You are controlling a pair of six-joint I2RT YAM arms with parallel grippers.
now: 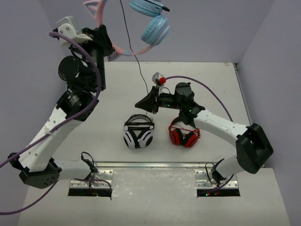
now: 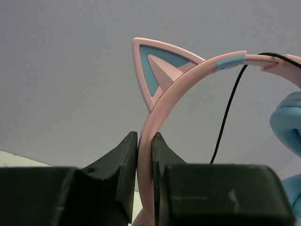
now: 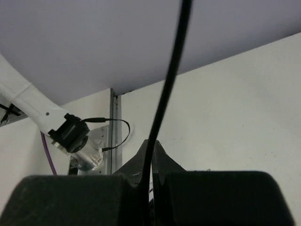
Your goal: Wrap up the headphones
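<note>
The headphones [image 1: 153, 26] hang high at the top of the top view: light blue ear cups, a pink headband with cat ears [image 2: 162, 70]. My left gripper [image 1: 107, 51] is shut on the pink headband [image 2: 146, 160] and holds the headphones in the air. Their thin black cable [image 1: 138, 61] runs down to my right gripper [image 1: 141, 103], which is shut on the cable [image 3: 162, 108] above the table.
White-and-black headphones [image 1: 138, 133] and red-and-black headphones [image 1: 184, 135] lie on the table near the front, under my right arm. Grey walls stand at the left, back and right. A metal mounting plate [image 1: 155, 167] runs along the near edge.
</note>
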